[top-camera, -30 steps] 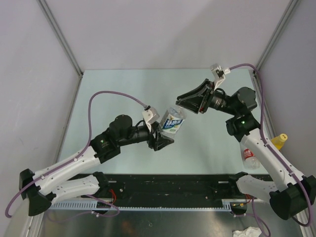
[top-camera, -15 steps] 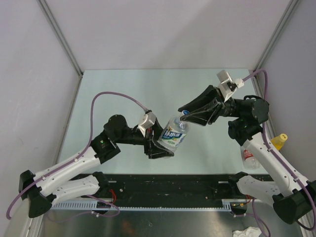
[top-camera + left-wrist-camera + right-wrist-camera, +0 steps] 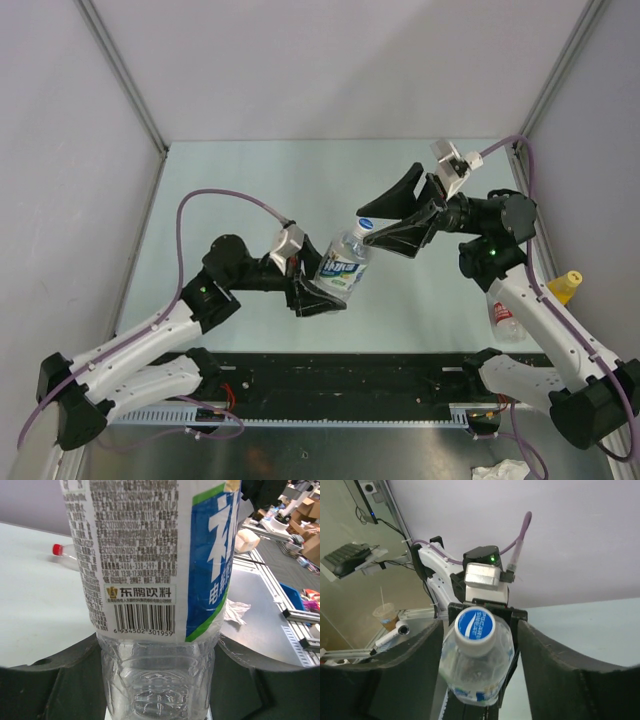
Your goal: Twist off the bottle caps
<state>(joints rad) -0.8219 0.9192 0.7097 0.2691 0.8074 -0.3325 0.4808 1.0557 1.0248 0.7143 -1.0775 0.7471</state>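
Mid tabletop (image 3: 250, 180) is blocked: clear bottle w/ blue-green label (image 3: 345, 262) hangs tilted in the left claw (image 3: 322, 292). Its cap (image 3: 366, 222) sits betw. the spread fingers of the right claw (image 3: 366, 228) w/ a gap each side, so no way thru betw. the two arms. Far strip & far-left corner are open for approach, tho the left arm's purple cable (image 3: 225, 195) loops over left-middle; near right is tight, w/ yellow-capped bottle (image 3: 565, 287) & red-label bottle (image 3: 506, 318) just beside the right arm.
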